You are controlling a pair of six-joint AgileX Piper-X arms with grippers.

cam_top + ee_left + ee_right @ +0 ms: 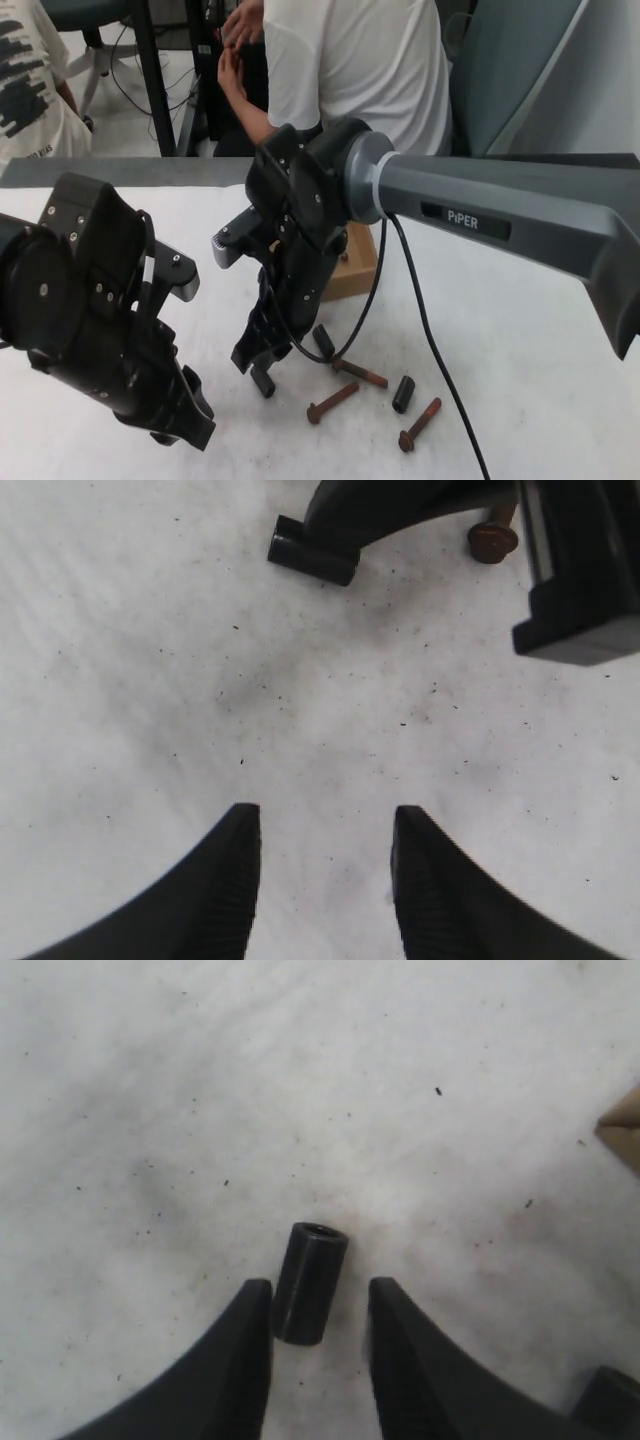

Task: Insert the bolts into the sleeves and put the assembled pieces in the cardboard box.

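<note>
While the right gripper (319, 1290) stands with fingers narrowly parted around a short black cylindrical sleeve (310, 1282) on the white bench (150, 1110), the left gripper (325, 815) hangs modestly open, nearer and leftward

- white bench top (540, 400), flecked with small dark specks; grey strip along its far edge;
- wheeled chair base (95, 62) on the floor beyond the bench;
- black upright post (150, 80) near it
</note>
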